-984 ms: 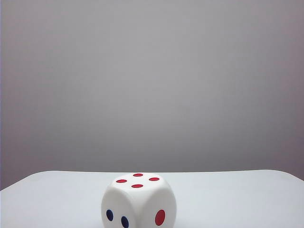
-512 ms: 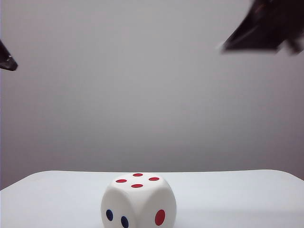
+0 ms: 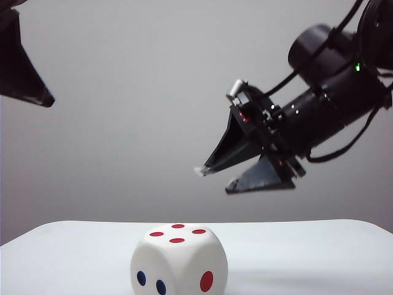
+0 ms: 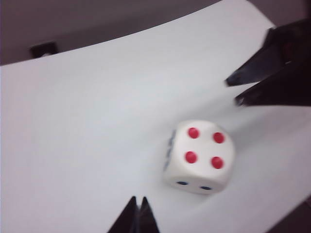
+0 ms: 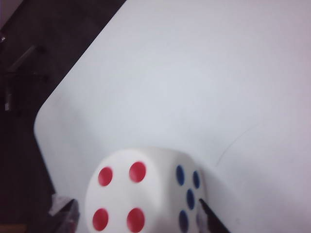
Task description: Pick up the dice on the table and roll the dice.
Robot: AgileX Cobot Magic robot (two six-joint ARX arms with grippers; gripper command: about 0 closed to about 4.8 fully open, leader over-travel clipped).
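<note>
Spread apart, the right pincer point(image 3: 215, 178) hangs above and to the right of the dice point(image 3: 178, 260). That cube sits square on the white bench point(image 3: 319, 252) near its front edge, four red pips up, no long axis. High at far left, the left pincer point(image 3: 44, 97) shows fingertips point(image 4: 137, 216) pressed together.

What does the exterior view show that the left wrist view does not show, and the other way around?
Only the exterior view shows the side of the dice with one red pip, and the whole right gripper with its arm, hanging above the dice without touching it. Only the left wrist view shows a dark floor beyond the table's edge. Both show the dice resting on the table with four red pips on top, two dark blue pips on a side, and both grippers' dark fingers.
</note>
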